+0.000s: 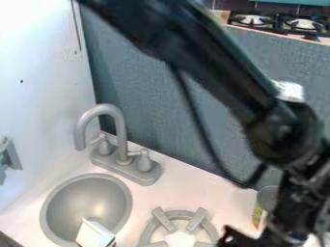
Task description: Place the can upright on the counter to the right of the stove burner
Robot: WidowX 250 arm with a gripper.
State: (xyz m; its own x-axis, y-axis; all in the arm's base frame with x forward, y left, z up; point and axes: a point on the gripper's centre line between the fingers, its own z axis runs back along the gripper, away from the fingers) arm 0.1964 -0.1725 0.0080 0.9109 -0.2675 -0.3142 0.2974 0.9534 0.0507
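Left of the tool (236,240) (apart) lies a box (94,235).

From the burner (198,219), bare desk (187,187) lies open toward 12 o'clock up to the blue-grey panel (145,96). The tall faucet (121,132) blocks 11 o'clock; a drooping cable (244,185) hangs toward 1 o'clock. A block (95,233) obstructs the sink's (85,195) 6 o'clock side.

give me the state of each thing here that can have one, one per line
gripper: lowered right of the burner
faucet: upright, spout turned toward the sink
burner: off
white block: tilted, partly cut off
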